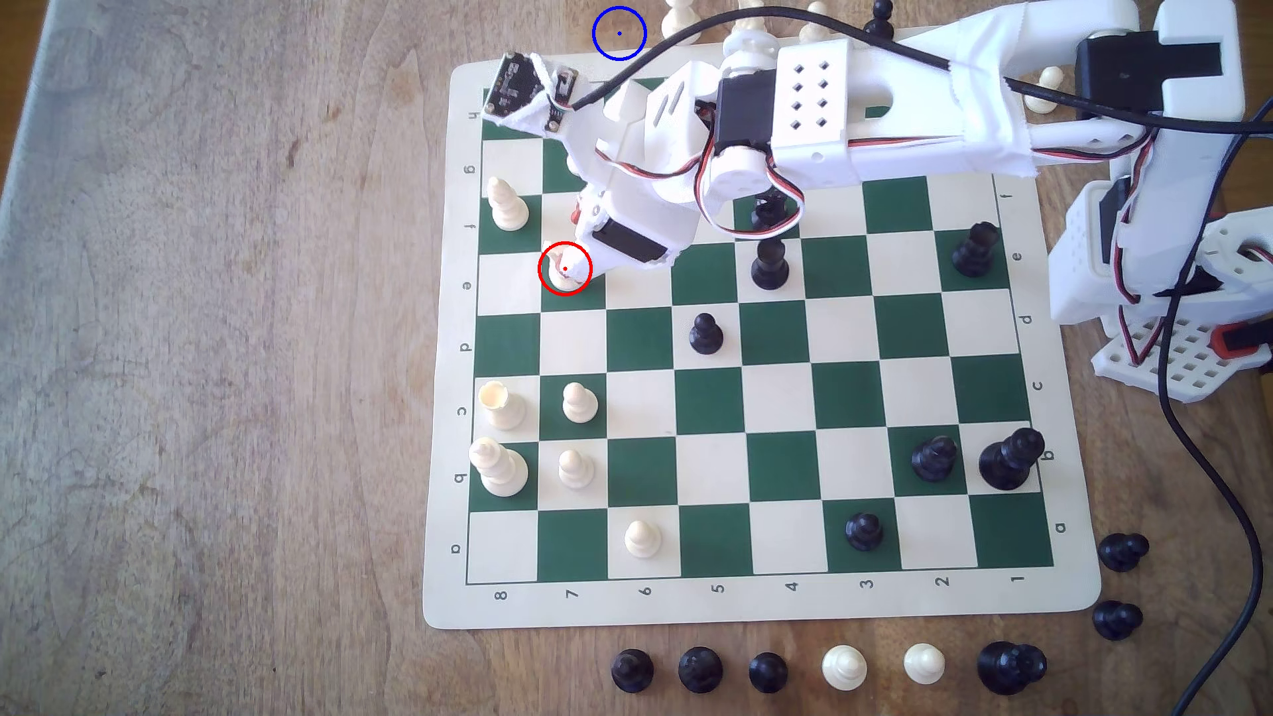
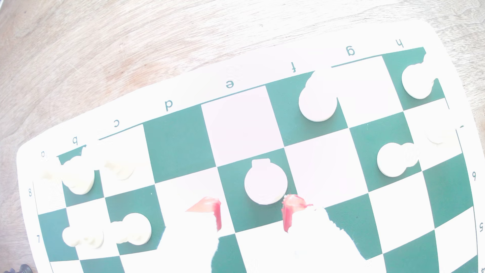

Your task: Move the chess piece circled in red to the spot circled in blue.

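Cream-white knight (image 1: 563, 273) sits on its green square in row e, column 7, right inside the red ring, and the gripper (image 2: 252, 213) is poised just behind it, jaws part open, red-tipped fingers (image 2: 217, 214) still short of the piece. In the wrist view the knight (image 2: 265, 182) is washed out to a pale disc. Board lettering reads a to h up the left edge and 8 to 1 along the bottom of the chess mat (image 1: 758, 606). Up on the bare wood, beyond the mat's h corner, waits the blue-ringed spot (image 1: 619, 33). A cream bishop (image 1: 508, 205) stands just up-left in the exterior view; cream pawns (image 1: 580, 403) hold rows c and b. The black cable (image 1: 689, 38) sweeps past close beside the blue-ringed spot.
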Robot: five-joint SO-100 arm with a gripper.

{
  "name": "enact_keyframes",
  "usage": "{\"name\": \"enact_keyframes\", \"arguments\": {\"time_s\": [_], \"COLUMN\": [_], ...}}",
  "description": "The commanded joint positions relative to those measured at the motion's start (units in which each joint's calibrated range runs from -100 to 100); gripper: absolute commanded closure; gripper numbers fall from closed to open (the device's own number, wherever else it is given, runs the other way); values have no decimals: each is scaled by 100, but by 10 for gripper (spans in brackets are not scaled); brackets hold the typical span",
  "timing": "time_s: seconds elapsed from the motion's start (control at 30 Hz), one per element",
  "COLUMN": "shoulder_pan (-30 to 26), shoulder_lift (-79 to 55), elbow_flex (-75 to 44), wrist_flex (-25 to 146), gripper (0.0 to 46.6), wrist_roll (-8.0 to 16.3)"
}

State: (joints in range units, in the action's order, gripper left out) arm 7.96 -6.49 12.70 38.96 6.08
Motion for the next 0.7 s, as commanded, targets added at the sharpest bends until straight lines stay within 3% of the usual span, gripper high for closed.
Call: {"name": "enact_keyframes", "arguments": {"time_s": [0.0,0.67], "shoulder_pan": [37,29], "shoulder_lift": [-72,-734], "elbow_flex": [-780,-1079], "wrist_flex": [-88,-285], "gripper": [331,351], "wrist_roll": [-10,0]}}
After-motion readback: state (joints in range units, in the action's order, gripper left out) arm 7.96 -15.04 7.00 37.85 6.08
